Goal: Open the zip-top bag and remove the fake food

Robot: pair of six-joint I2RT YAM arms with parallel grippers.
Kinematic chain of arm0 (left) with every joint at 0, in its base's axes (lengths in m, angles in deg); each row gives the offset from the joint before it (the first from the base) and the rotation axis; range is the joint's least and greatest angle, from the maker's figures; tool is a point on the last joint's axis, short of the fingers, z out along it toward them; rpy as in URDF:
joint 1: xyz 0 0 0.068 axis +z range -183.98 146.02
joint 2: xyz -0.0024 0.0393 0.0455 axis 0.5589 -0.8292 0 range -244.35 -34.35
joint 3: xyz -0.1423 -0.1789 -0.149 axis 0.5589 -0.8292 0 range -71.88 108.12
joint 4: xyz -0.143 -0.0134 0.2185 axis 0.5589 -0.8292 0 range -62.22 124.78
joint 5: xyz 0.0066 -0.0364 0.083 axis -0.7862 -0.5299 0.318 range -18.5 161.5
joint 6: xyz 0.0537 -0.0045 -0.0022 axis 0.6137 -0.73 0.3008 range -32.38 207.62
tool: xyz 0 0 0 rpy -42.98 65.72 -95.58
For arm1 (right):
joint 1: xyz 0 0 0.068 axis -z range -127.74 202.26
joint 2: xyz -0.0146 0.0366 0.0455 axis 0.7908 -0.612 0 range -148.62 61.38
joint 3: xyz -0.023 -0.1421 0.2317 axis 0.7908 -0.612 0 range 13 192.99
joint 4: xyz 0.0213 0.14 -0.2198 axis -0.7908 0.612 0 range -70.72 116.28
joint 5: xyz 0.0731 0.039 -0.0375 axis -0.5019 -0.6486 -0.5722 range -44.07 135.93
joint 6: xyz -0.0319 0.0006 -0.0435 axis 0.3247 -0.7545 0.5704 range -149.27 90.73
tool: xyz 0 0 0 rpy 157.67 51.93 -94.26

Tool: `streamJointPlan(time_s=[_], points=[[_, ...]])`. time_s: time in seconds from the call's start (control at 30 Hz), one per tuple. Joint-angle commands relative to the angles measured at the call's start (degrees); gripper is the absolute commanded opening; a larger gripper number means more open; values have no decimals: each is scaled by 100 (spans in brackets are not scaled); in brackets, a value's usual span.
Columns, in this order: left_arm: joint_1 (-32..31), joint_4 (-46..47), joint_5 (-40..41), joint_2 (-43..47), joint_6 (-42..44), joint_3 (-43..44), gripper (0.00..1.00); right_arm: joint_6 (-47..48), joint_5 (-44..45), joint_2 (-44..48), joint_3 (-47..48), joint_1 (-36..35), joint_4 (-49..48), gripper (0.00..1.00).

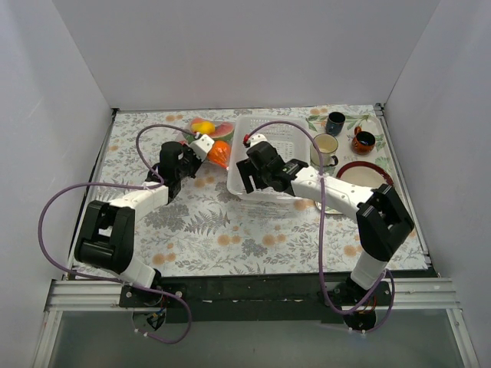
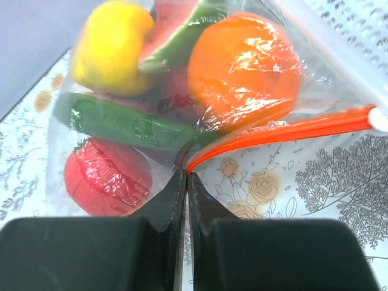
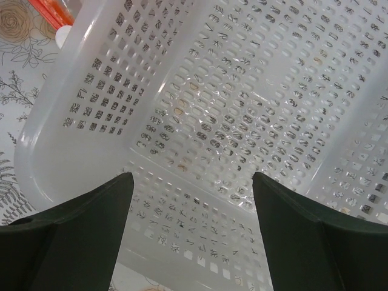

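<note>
The clear zip-top bag point(image 1: 209, 138) lies on the floral cloth left of the white basket, with its red-orange zip strip point(image 2: 285, 131) running right. Inside it is fake food: an orange ball point(image 2: 242, 66), a yellow fruit point(image 2: 115, 45), a red tomato point(image 2: 106, 176) and green vegetables point(image 2: 121, 121). My left gripper point(image 2: 185, 176) is shut on the bag's edge at the near end of the zip strip; it also shows in the top view point(image 1: 201, 147). My right gripper point(image 3: 191, 182) is open and empty, hanging over the near-left corner of the basket point(image 3: 60, 121); the top view shows it too point(image 1: 257, 165).
The white perforated basket point(image 1: 284, 136) sits at centre right, with no fake food in it. Behind and right of it stand a dark blue mug point(image 1: 334, 123), a cream mug point(image 1: 325, 147), a red-brown mug point(image 1: 363, 141) and a red-rimmed plate point(image 1: 365, 175). White walls close in three sides.
</note>
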Motion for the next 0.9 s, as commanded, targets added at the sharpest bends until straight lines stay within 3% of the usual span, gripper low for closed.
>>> streamJointPlan(time_s=[0.0, 0.27, 0.6, 0.87], points=[[48, -334, -32, 464, -210, 429, 0, -208, -28, -98, 89, 24, -391, 87], [39, -959, -111, 1060, -280, 719, 0, -665, -265, 393, -1087, 33, -698, 83], [48, -2214, -454, 2036, -123, 1097, 0, -1175, -424, 1798, -2362, -292, -883, 77], [48, -3857, -1008, 2547, 185, 1923, 0, -895, -441, 2239, -1899, -485, -822, 77]])
